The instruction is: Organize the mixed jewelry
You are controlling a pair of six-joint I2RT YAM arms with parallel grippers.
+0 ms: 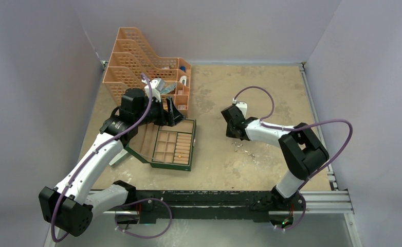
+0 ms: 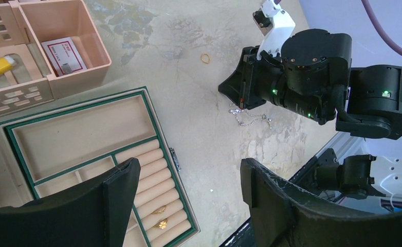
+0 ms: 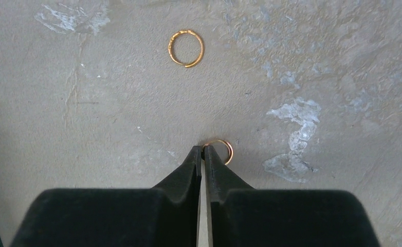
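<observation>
My right gripper (image 3: 203, 149) is shut, its tips pinching the left edge of a thin gold ring (image 3: 225, 150) at the table surface. A second gold ring (image 3: 185, 48) lies on the table just beyond it. A small silvery chain (image 2: 250, 119) lies by the right gripper (image 1: 231, 135). The open green jewelry box (image 1: 170, 146) holds two gold pieces (image 2: 161, 216) in its ring rolls. My left gripper (image 2: 188, 180) is open and empty, hovering over the box's right edge.
A peach mesh organizer (image 1: 147, 67) stands at the back left; one of its bins holds a white block with markings (image 2: 64, 55). The box lid lies open toward the left arm. Grey walls enclose the table.
</observation>
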